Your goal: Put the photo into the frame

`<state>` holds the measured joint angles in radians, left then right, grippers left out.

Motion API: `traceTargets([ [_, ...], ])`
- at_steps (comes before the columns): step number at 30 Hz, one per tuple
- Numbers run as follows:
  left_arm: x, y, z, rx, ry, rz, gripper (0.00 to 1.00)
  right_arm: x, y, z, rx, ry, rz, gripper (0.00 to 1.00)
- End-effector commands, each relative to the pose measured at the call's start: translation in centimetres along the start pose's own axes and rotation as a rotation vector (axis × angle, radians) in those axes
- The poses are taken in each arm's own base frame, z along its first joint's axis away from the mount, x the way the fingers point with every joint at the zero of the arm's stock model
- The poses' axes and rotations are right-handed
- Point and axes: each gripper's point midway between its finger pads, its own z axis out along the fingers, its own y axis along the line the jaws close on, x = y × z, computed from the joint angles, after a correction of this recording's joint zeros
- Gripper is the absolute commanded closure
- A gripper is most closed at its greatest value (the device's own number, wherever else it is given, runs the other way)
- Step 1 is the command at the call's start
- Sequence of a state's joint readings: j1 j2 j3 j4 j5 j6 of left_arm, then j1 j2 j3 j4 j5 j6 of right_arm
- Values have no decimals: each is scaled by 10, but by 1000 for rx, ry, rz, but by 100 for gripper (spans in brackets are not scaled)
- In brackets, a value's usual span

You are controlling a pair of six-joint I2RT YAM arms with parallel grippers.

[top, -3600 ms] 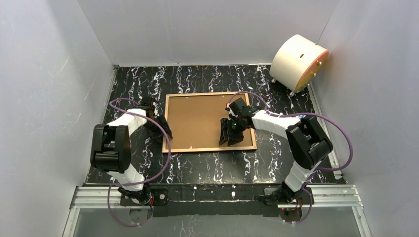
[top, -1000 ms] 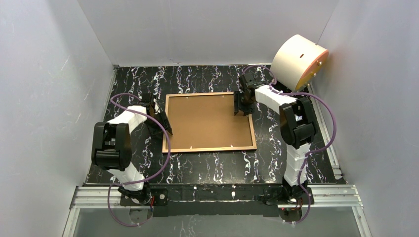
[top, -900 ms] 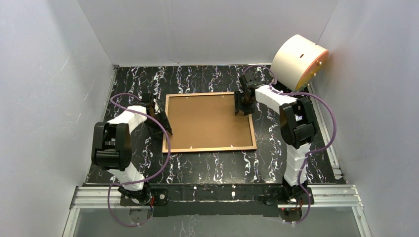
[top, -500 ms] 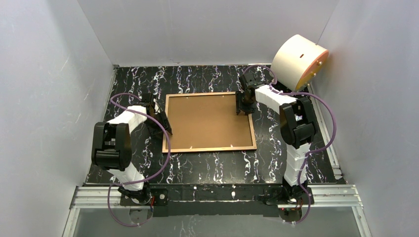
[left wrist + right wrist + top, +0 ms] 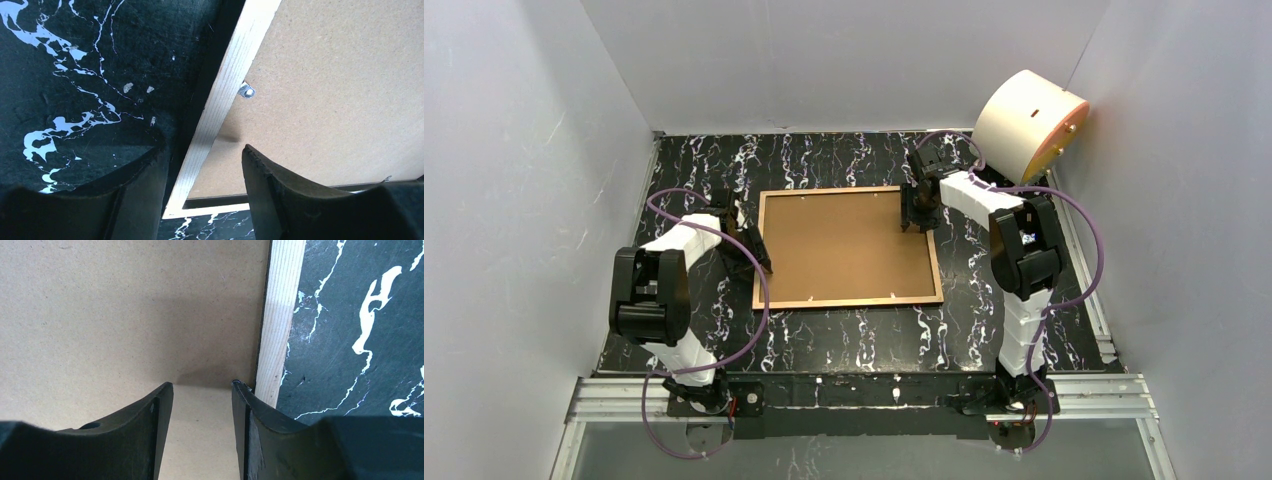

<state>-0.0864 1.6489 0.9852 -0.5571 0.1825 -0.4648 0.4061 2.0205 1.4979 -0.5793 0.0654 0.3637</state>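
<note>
Movement is all on your right side: the right hand [image 5: 202, 385] has left the near right part of the backing board [image 5: 844, 245] and travelled to the far right corner of the frame [image 5: 226, 90], where it has barely stirred for the last second. Its fingers are spread with nothing between them, tips low over the board just inside the wooden rail. Your left hand [image 5: 205, 150] has not shifted. It is also released, with one finger over the bench [image 5: 824, 160] and the other over the board, straddling the left rail near a small metal tab [image 5: 246, 91]. The frame lies back up in the middle of the bench, the board filling it. The photo shows in no view, so you cannot tell whether it sits beneath. If it does, securing this corner looks like the step in hand.
</note>
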Motion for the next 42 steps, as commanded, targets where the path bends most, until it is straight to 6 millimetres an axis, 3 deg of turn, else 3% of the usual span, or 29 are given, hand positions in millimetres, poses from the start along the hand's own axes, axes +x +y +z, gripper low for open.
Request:
traceTargets([
  [1,0,3,-5,-17,3,-5,47,-20,-18,4,61,-52,25,43],
  [5,-1,4,-5,-18,2,-10,47,-29,-10,-11,10,-84,32,43],
  [11,-6,2,-7,-14,-8,-13,46,-46,17,-46,-167,-167,31,40],
  [15,-8,1,-8,-13,-15,-14,46,-53,19,-59,-193,-201,40,38],
  [19,-8,2,-8,-15,-14,-14,46,-53,5,-56,-132,-199,62,37],
  [24,-7,3,-9,-18,-16,-13,44,-49,-28,-43,16,-167,77,32],
  [28,-8,3,-10,-17,-18,-15,44,-40,-36,-30,42,-100,75,31],
  [36,-13,-2,-9,2,-20,-11,44,-13,-36,-16,-9,11,100,23],
  [42,-21,-12,-7,39,-17,-5,44,6,-16,-18,-153,64,102,24],
])
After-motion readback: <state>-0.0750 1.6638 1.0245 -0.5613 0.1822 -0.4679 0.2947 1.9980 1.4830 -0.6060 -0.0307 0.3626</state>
